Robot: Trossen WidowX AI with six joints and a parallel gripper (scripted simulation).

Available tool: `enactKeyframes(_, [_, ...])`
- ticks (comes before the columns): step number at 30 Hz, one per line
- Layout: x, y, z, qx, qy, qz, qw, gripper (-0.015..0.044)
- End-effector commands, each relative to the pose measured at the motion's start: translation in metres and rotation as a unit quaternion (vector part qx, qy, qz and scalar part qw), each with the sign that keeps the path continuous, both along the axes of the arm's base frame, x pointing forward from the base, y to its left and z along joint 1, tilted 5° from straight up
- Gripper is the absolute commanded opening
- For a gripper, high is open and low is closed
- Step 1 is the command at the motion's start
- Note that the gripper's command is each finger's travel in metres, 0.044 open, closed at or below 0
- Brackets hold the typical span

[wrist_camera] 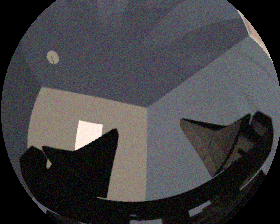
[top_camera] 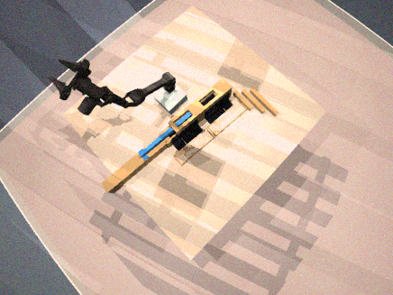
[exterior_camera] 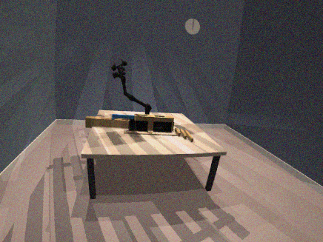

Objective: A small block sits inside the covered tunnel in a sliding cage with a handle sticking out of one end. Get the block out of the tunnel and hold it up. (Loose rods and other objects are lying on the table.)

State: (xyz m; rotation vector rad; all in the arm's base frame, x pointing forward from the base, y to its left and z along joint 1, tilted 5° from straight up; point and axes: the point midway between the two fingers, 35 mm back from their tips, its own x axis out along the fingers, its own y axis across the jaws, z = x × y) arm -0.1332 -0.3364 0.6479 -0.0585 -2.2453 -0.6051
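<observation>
One round pale wall clock [exterior_camera: 192,27] [wrist_camera: 53,57].

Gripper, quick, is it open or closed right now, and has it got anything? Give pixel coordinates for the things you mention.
Gripper [top_camera: 55,70] [exterior_camera: 118,64] [wrist_camera: 149,127]: open, fingers wide apart, holding nothing.

No readable text, label, brand or number shows anywhere. A round, pale grey clock-like disc [exterior_camera: 192,27] [wrist_camera: 53,57] on the dark blue-grey wall [exterior_camera: 155,16] [wrist_camera: 125,60] bears a thin dark line, but any markings on it are too small to read.
</observation>
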Motion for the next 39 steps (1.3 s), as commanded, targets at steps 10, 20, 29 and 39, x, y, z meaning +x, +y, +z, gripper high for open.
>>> enactKeyframes(10, [-0.002,0.095,0.035,-0.17,0.051,0.035,0.983,0.044])
enactKeyframes(20, [0.028,0.253,0.053,-0.401,0.192,0.092,0.891,0.044])
enactKeyframes(29, [0.094,0.392,0.025,-0.538,0.375,0.148,0.74,0.044])
enactKeyframes(39, [0.201,0.5,-0.057,-0.56,0.604,0.213,0.526,0.044])
